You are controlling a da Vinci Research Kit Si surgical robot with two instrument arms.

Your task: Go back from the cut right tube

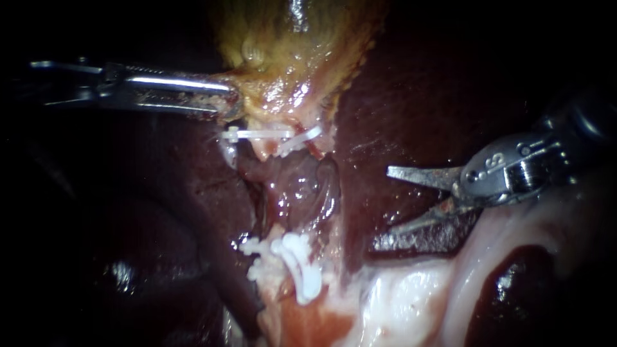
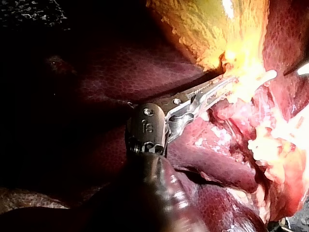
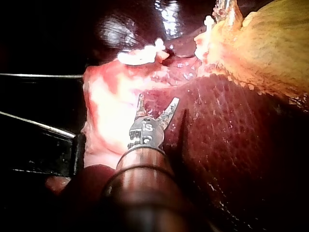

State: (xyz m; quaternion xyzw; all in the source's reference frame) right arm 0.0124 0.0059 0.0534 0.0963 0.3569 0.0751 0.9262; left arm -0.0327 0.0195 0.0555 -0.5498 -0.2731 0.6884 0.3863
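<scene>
At 3 o'clock in the endoscope view, the right instrument [image 1: 392, 200] stands over the liver [image 1: 411, 96]. Its blades are apart, with nothing between them. The tips point toward 9 o'clock, at the clipped site, and are well apart from it.

Right tube [image 1: 312, 146]: near the centre of the view, divided. The upper stump hangs under the gallbladder [image 1: 295, 51] and carries a white clip [image 1: 301, 140]. The lower stump, toward 6 o'clock, carries a cluster of clips [image 1: 302, 266]. A gap of dark tissue separates the two stumps. A second upper clip [image 1: 257, 135] lies just beside the first, on its 9 o'clock side.

Left instrument [image 1: 228, 103]: enters from 9 o'clock. Its jaws are clamped on the gallbladder's lower edge, at 10 o'clock from the tube. The left wrist view agrees: the jaws are closed into the yellow tissue.

Step in hand: retreat of the right instrument from the cut. This is judged well advanced, since the blades are clear of both stumps.

Next move, as judged:
- Bring the blades together before travelling. In the right wrist view they are spread directly over the liver surface, with the pale tissue [image 1: 411, 295] just beside the lower blade.
- Draw the shaft back along its own line, toward 3 o'clock.
- Leave the left instrument's hold as it is, so the stumps stay put.

Risk: an open blade may score the liver.
</scene>
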